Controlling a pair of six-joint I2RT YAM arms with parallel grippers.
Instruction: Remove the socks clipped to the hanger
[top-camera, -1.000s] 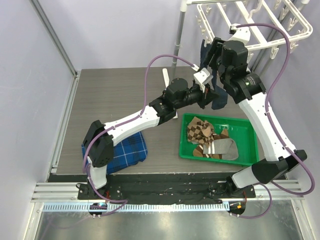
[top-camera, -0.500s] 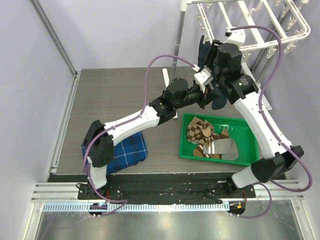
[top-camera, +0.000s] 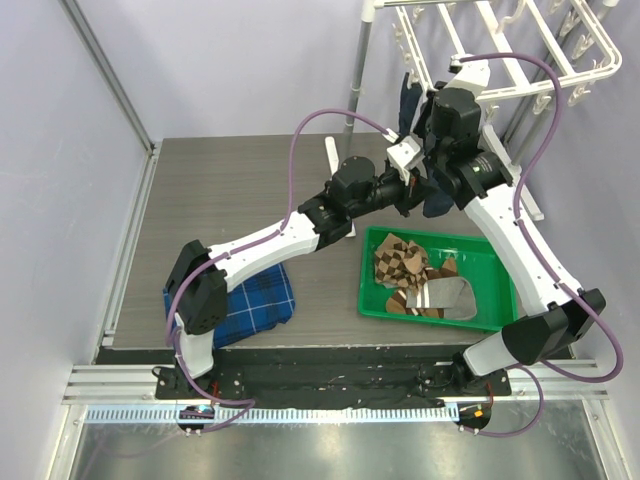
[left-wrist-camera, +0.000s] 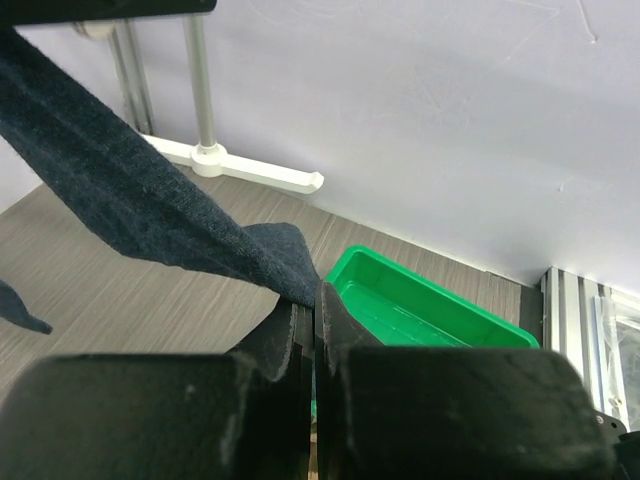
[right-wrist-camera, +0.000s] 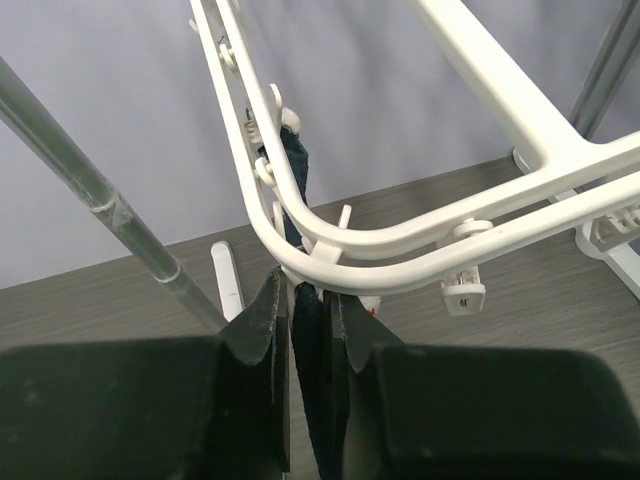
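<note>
A plain navy sock (top-camera: 408, 100) hangs from a clip at the near corner of the white hanger (top-camera: 520, 62). It is stretched down to my left gripper (top-camera: 421, 190). That gripper (left-wrist-camera: 313, 300) is shut on the sock's lower end (left-wrist-camera: 150, 210), above the green tray. My right gripper (top-camera: 424, 118) is up at the hanger's corner (right-wrist-camera: 400, 240). Its jaws (right-wrist-camera: 307, 288) have closed onto the top of the navy sock (right-wrist-camera: 307, 340), right under the clip. An argyle sock (top-camera: 398, 260), a striped one and a grey one (top-camera: 447, 295) lie in the tray.
The green tray (top-camera: 365, 272) sits at the front right of the table. A folded blue plaid cloth (top-camera: 255, 298) lies at the front left. The metal pole (top-camera: 357, 70) and its white foot (top-camera: 333, 160) stand behind. Free clips (right-wrist-camera: 462, 290) dangle from the frame.
My right gripper has stayed at the hanger's corner, and its jaws have closed from wide open onto the sock's top. The left arm has kept still, holding the sock.
</note>
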